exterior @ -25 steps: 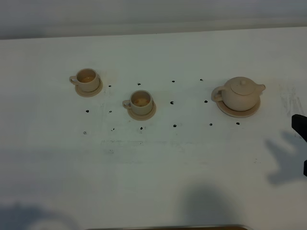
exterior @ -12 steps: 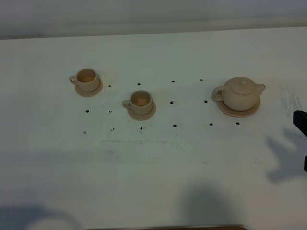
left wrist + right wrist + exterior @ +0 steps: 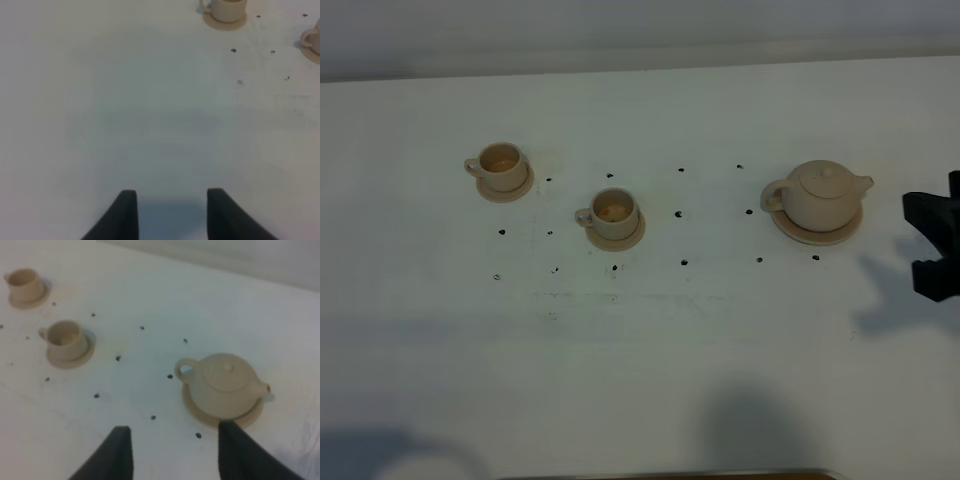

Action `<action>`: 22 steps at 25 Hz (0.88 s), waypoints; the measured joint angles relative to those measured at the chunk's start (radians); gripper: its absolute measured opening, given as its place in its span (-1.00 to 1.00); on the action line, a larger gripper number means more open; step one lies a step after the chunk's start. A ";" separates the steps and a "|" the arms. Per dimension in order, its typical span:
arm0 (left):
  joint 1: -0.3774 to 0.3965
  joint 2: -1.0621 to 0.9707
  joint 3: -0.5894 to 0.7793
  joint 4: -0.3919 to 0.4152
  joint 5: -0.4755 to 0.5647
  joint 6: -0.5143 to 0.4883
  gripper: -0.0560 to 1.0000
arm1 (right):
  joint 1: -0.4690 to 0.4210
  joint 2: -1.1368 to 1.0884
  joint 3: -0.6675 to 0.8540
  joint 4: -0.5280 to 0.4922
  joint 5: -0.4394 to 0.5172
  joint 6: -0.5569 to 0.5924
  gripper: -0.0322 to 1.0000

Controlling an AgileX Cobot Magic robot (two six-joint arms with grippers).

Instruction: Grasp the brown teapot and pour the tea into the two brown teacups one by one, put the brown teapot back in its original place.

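Note:
The brown teapot (image 3: 818, 195) stands on its wide saucer, the original place (image 3: 817, 236), right of centre, its handle pointing left and its spout right. It also shows in the right wrist view as teapot (image 3: 223, 383) on saucer (image 3: 250, 416). The two brown teacups (image 3: 502, 166) (image 3: 613, 213) sit on small saucers to the left, seen too from the right wrist as cups (image 3: 23, 282) (image 3: 65, 338). My right gripper (image 3: 926, 246) (image 3: 175, 437) hangs open just right of the teapot, apart from it. My left gripper (image 3: 171, 200) is open over bare table, with one cup (image 3: 227, 6) far ahead.
Small black dots (image 3: 683, 262) are scattered over the white table (image 3: 650, 350) around the cups and teapot. A brownish strip (image 3: 670, 475) runs along the near edge. Arm shadows fall on the front part of the table.
My right gripper has come further into the high view from the right edge, moving up and left toward the teapot. Teapot and cups have not moved.

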 joint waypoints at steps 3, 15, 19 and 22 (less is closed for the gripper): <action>0.000 0.000 0.000 0.000 0.000 0.000 -0.30 | 0.000 0.054 -0.001 0.000 -0.007 -0.006 -0.15; 0.000 0.000 0.000 0.025 -0.001 -0.020 -0.30 | 0.000 0.097 -0.009 0.059 -0.034 -0.010 -0.15; 0.000 0.000 0.000 0.080 -0.001 -0.043 -0.30 | 0.000 0.097 -0.009 0.078 -0.045 -0.010 -0.17; 0.000 0.000 0.000 0.080 -0.001 -0.041 -0.30 | 0.000 0.097 -0.009 0.091 -0.046 -0.010 -0.18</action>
